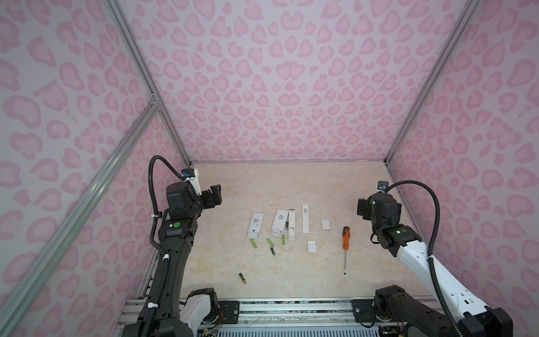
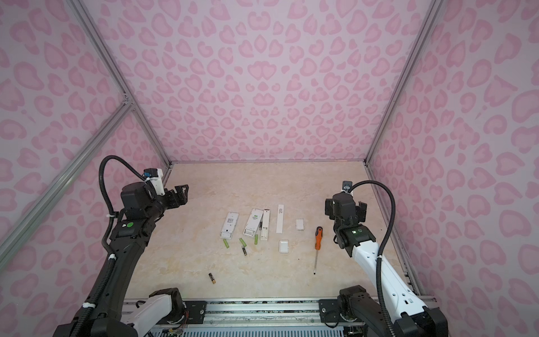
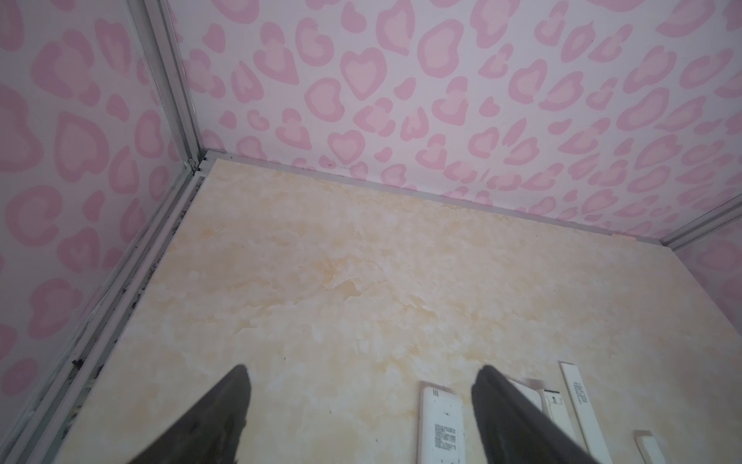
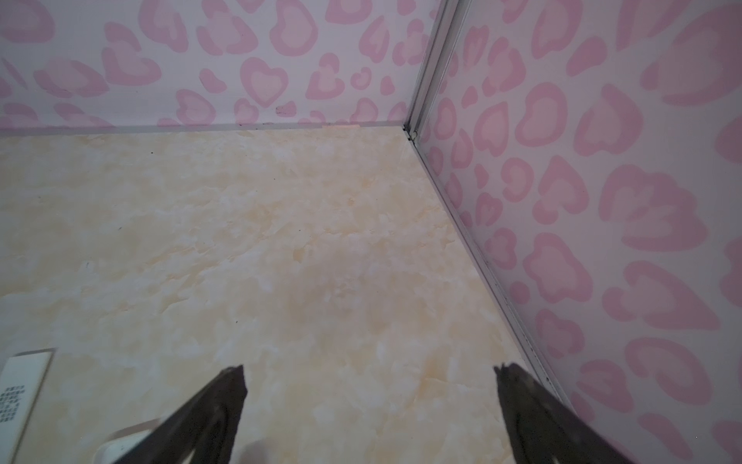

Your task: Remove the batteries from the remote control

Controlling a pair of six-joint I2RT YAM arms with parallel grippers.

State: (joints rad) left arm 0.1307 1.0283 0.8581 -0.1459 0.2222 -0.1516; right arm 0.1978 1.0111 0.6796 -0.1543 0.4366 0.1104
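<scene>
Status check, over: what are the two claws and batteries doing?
Left gripper open, empty. Right gripper open, empty. Batteries loose on table beside remotes. Nothing in the way.

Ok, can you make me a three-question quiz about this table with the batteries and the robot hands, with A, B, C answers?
1. Where is the orange-handled screwdriver?
A. Leaning on the pink wall
B. Hanging in the air
C. Flat on the table, on the right arm's side of the white covers

2. How many lime green batteries lie loose on the table?
A. One
B. Three
C. Six

3. What are the left gripper and right gripper doing?
A. Both open, holding nothing
B. Both shut on batteries
C. One holds the screwdriver

Answers:
1 C: both top views show it lying alone, right of the covers.
2 B: three green cylinders lie by the near ends of the remotes.
3 A: each wrist view shows fingers wide apart with nothing held between them.
</scene>
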